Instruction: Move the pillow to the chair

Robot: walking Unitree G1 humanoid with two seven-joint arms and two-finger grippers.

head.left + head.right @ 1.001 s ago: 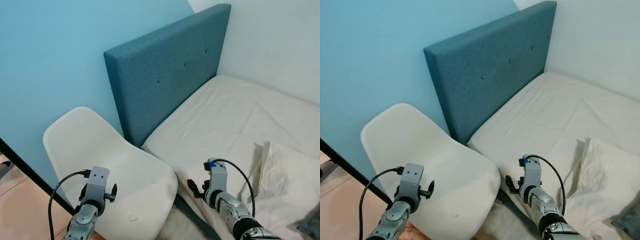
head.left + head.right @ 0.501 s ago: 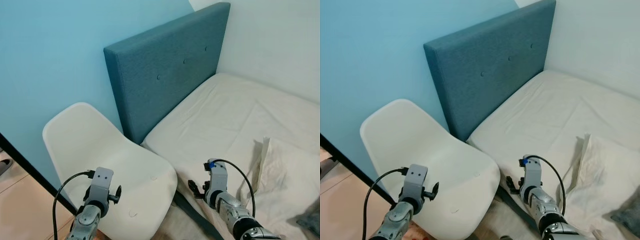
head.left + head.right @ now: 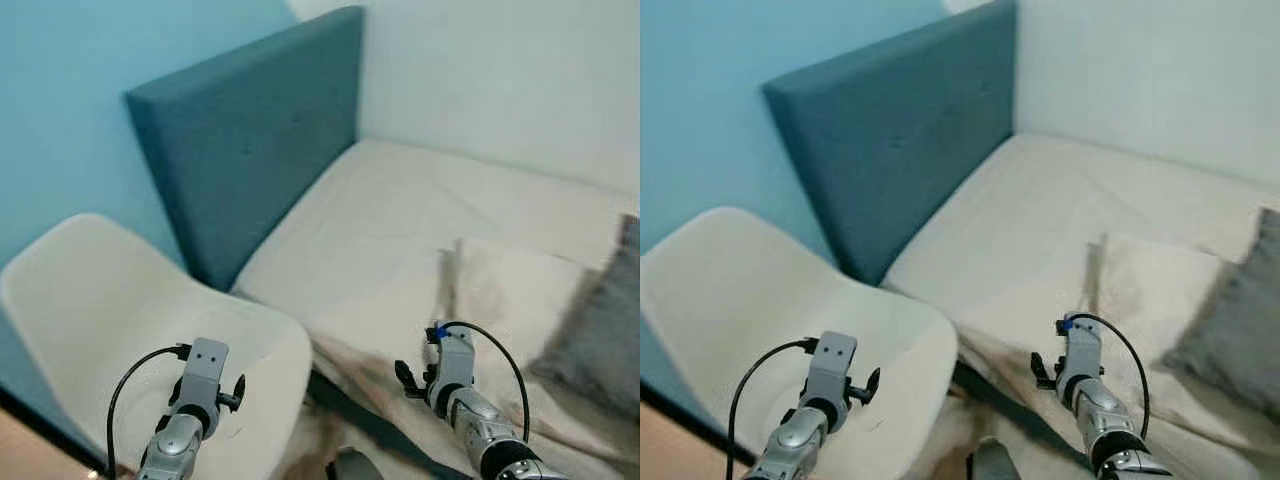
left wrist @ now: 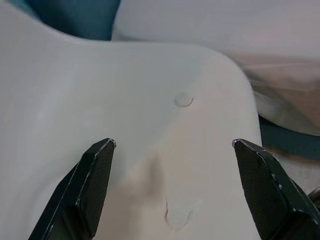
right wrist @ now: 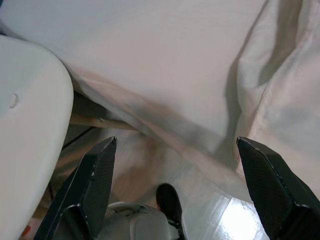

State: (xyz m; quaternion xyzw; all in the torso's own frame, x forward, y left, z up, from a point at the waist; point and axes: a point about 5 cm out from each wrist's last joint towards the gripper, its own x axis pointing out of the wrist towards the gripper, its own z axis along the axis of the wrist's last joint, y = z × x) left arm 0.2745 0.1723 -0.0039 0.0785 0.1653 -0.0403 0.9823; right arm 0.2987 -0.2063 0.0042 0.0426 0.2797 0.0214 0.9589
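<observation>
Nearest the robot, at about 7 o'clock, the left gripper (image 4: pixel 172 187) hung over the smooth white plastic chair (image 3: pixel 90 330). Its two long black fingers (image 4: pixel 87 187) were spread wide apart and held nothing. The chair seat was a rounded, shiny shell with small curved marks pressed into it. The silver left arm was bent low, with a black cable looping off the wrist.

At about 5 o'clock, the right gripper (image 5: pixel 175 187) hung over the near edge of the bed. Its black fingers (image 5: pixel 272 192) were also spread wide and held nothing. Below it were a pale, shiny floor and a strip of wood under the hanging sheet. The silver right arm was bent low too, with a black cable curling over the wrist.

Past the right gripper, at about 3 o'clock, the soft cream cloth pillow (image 3: pixel 505 300) lay flat on the bed, wrinkled and square. It was not on the chair. A fuzzy grey cushion (image 3: pixel 1230 320) lay just beside it at the far right, and I could not tell if they touched.

The cream bed sheet (image 3: pixel 1040 210) was rumpled and stretched away toward 12 o'clock. The tall padded blue-green cloth headboard (image 3: pixel 245 150) stood behind the chair at about 11 o'clock, with little button dips in it. A light blue wall (image 3: pixel 60 60) was farthest back at 10 o'clock.

Compared with half a second before, the whole picture had slid left, so the camera had turned right. More of the pillow showed, and the grey cushion had come into sight.
</observation>
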